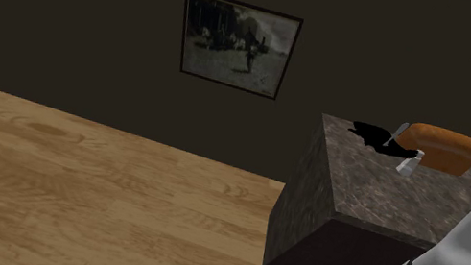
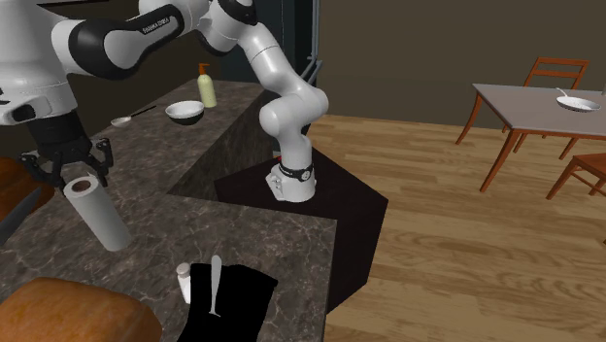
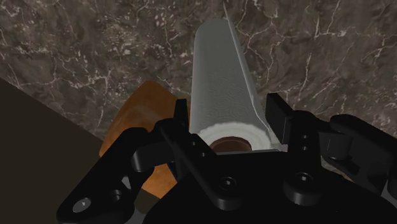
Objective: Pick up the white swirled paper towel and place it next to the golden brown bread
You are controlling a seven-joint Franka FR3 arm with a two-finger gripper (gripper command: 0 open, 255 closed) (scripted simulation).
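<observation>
The pincer [image 2: 80,180] is open around the top end of the white paper towel roll [image 2: 99,216], one finger at each side of it. The roll stands upright beneath the pincer, its lower end on the dark marbled worktop [image 2: 252,238]. If gripped only at the top end, it may swing or slip free during the carry. The golden-brown bread [image 2: 68,309] lies close to the pincer, and a flat black shape [image 2: 238,287] carrying a pale utensil sits near it; the carried roll could knock either.
</observation>
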